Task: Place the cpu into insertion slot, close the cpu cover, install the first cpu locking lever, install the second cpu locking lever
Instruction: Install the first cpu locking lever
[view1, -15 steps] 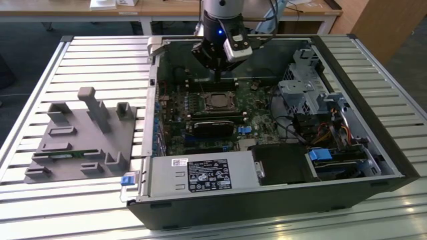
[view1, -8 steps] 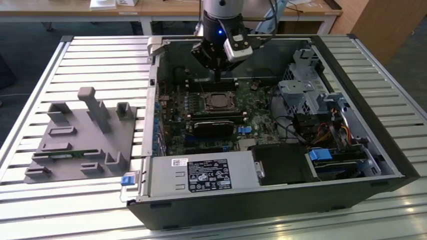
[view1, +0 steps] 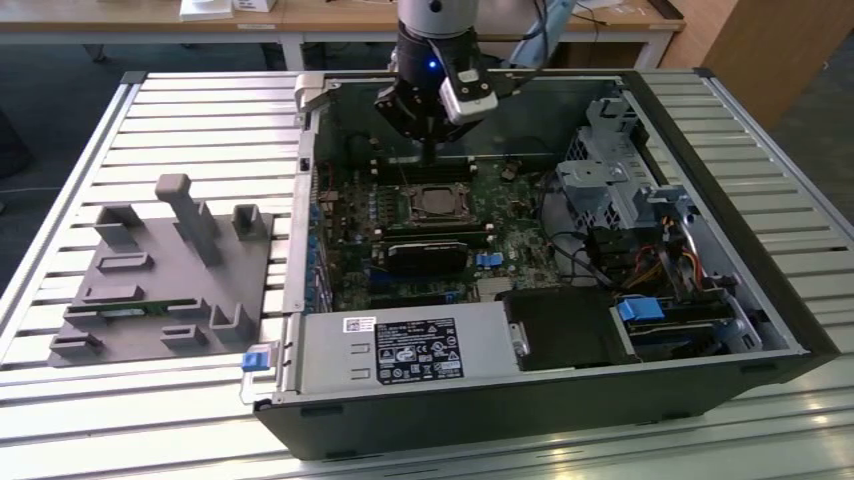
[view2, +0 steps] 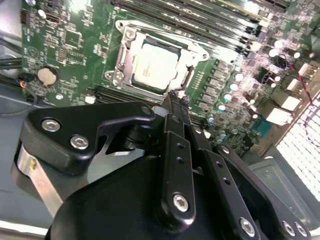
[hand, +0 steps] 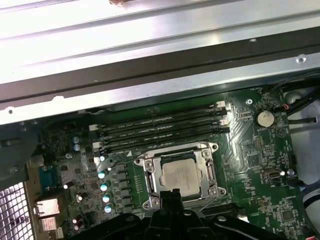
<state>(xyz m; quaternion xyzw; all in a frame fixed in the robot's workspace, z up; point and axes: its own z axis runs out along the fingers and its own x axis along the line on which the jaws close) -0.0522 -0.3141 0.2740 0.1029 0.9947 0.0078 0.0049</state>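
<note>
The cpu (view2: 155, 65) lies flat in the insertion slot (view1: 434, 203) on the green board, its silver-grey face up. The cpu cover (view2: 126, 56), a silver frame, lies down around the chip's edges, and the chip shows through its window. In the first wrist view the cpu (hand: 181, 175) sits inside that same frame (hand: 150, 176). My gripper (view2: 175, 97) hangs just above the board at the socket's edge, fingers pressed together and holding nothing. From outside, the gripper (view1: 427, 158) points down behind the socket, near the memory slots.
The open computer case (view1: 747, 330) lies on a slatted metal table (view1: 200, 120). Long black memory slots (hand: 160, 130) run beside the socket. A drive cage and cables (view1: 614, 190) fill the exterior view's right. A grey fixture (view1: 167, 280) stands outside the case on the exterior view's left.
</note>
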